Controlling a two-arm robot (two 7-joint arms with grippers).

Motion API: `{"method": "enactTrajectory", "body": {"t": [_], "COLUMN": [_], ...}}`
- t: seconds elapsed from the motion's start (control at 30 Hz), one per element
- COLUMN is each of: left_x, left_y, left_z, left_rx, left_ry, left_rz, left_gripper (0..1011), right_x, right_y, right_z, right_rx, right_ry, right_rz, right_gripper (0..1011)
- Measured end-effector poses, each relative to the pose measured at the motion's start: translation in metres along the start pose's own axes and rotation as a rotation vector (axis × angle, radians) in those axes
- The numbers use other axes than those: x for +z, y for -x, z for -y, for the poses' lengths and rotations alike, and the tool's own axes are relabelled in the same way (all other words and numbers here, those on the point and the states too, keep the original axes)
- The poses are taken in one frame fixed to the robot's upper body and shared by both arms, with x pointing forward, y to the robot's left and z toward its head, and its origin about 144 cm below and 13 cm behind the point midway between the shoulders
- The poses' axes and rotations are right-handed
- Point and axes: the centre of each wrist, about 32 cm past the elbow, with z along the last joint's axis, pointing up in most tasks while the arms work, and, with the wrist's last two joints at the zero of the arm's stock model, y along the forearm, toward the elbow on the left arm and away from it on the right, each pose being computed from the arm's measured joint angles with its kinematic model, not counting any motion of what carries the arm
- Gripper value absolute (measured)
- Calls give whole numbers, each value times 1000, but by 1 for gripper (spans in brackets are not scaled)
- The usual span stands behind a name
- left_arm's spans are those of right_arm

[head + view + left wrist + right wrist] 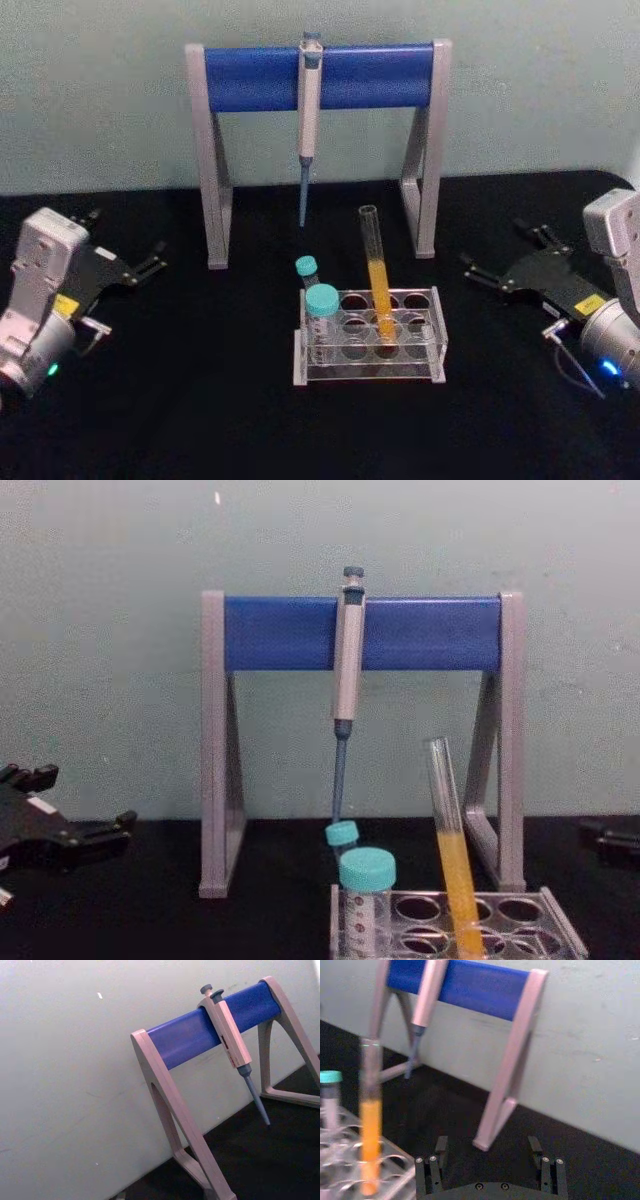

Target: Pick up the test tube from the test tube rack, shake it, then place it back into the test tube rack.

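Though left gripper and right gripper both spread fingers empty: test tube, near-upright in rack, nearer right fingers.

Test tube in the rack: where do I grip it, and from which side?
Grip the test tube on its bare glass above the liquid, which rises well over the test tube rack. It leans slightly. Probably come from the robot's right with the open right end effector: the teal-capped tubes stand on its left.
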Motion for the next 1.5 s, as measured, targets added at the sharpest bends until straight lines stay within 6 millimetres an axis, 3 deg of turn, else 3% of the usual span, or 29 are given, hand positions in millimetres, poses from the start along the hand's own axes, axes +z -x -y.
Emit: {"method": "enactTrajectory", "body": {"t": [0.7, 1.5], "left_x": [0, 0], "left_y": [0, 0], "left_z": [0, 0], "left_rx": [0, 0], "left_ry": [0, 0], "left_rz": [0, 0], "left_gripper": [1001, 1001], "right_x": [32, 42], "right_y": [6, 18], "right_z": [-19, -62], "right_rx": [299, 410], "right_ry": [75, 131], "right_rz": [-133, -155], "right_gripper": [1000, 1000]}}
